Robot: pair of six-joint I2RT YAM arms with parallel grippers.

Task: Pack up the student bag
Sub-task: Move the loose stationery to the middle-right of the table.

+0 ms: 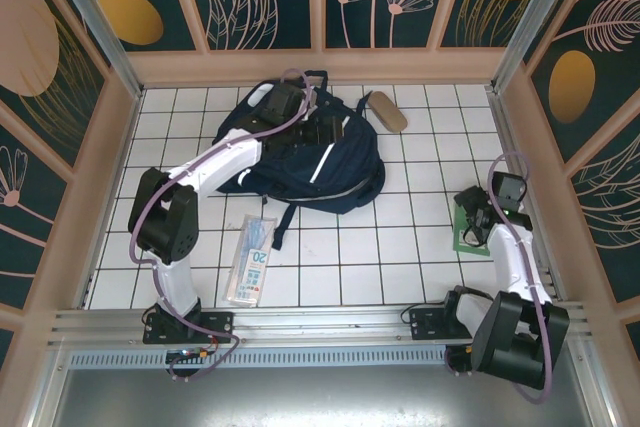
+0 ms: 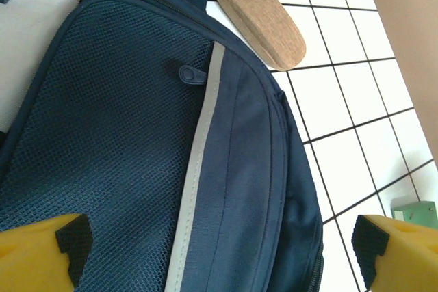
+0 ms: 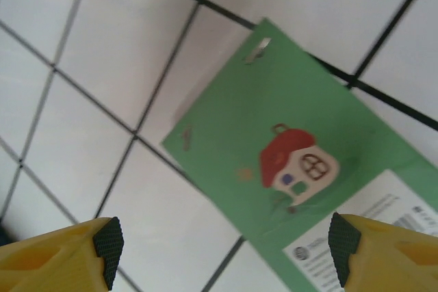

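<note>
The student bag (image 1: 330,172), a large navy backpack with a grey stripe, lies flat on the white tiles at the back centre. My left gripper (image 1: 322,130) hovers over its upper part. In the left wrist view the bag's (image 2: 239,169) mesh panel and stripe lie below the open left gripper (image 2: 220,251), and nothing sits between the yellow fingers (image 2: 72,241). My right gripper (image 1: 476,219) hangs at the right over a green booklet (image 1: 466,232). Seen from the right wrist, the booklet (image 3: 301,135) shows a little house picture, and the right gripper (image 3: 222,244) stands open just above it.
A brown oblong case (image 1: 388,111) lies on the tiles just right of the bag's top, also seen as the case (image 2: 260,11) from the left wrist. A clear flat pouch (image 1: 250,259) with blue items lies near the front left. Wooden walls ring the table.
</note>
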